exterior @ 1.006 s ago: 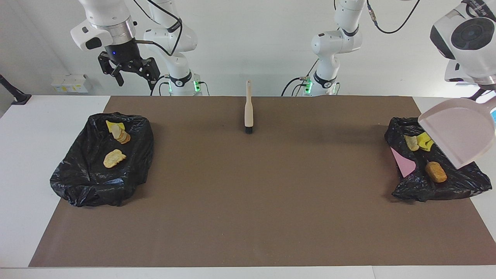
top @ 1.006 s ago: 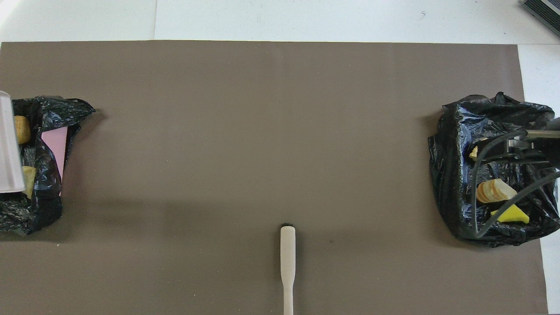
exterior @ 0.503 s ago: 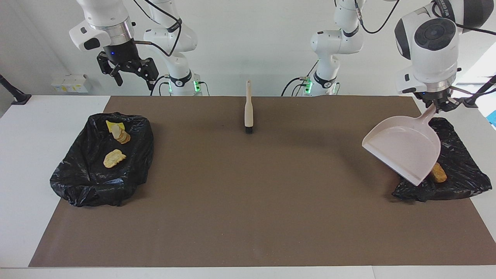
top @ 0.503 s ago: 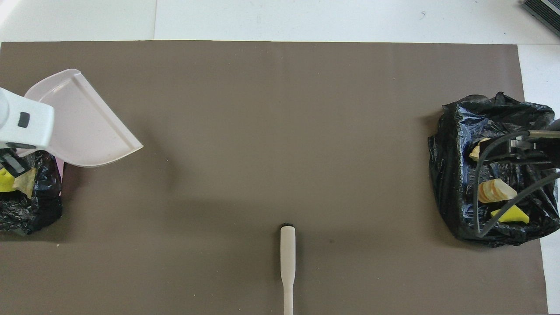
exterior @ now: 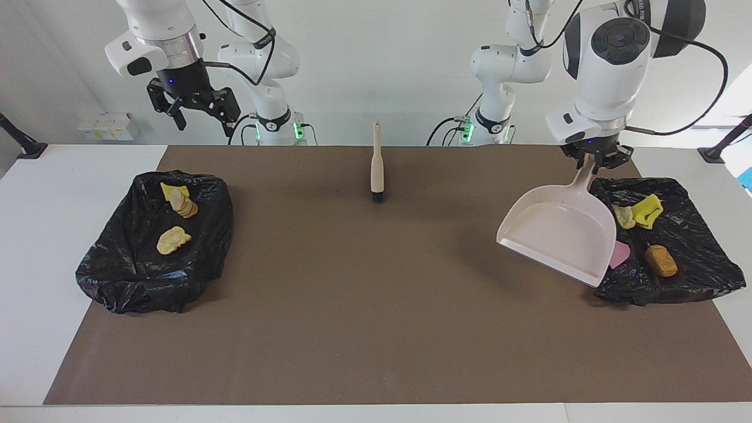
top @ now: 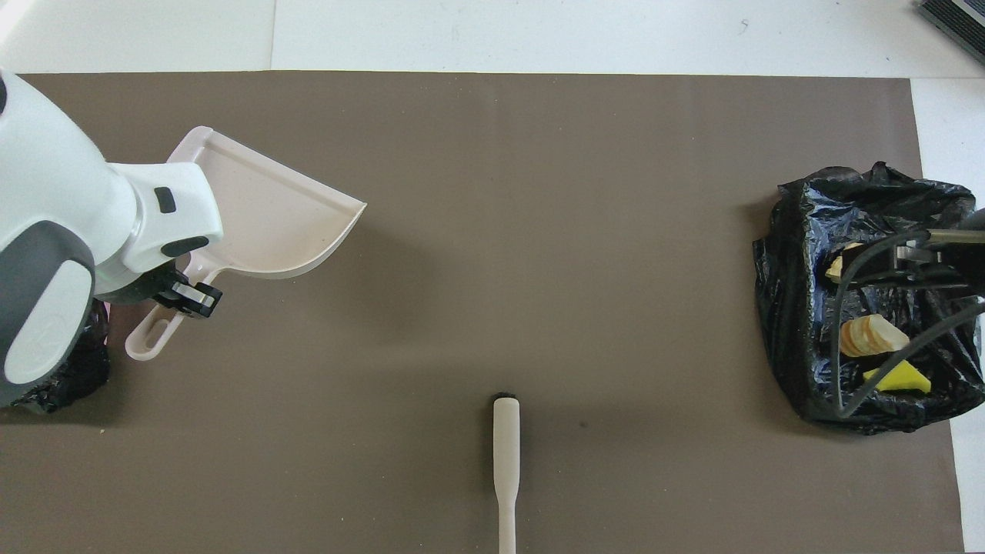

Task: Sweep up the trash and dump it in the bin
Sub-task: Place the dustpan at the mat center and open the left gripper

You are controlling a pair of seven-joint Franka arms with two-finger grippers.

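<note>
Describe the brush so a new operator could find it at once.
Start from the brown mat that covers the table, with a black bin bag at each end. Midway between the bags, close to the mat's edge nearest the robots, lies the brush, alone on bare mat. It is a slim beige handle with a short black bristle head pointing away from the robots, unlike the broad dustpan in the left claw.

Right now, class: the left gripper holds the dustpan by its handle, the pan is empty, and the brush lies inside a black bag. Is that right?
Not quite. The facing view shows the brush lying on the brown mat, not in a bag. The rest holds: the left gripper holds the empty dustpan by its handle.
</note>
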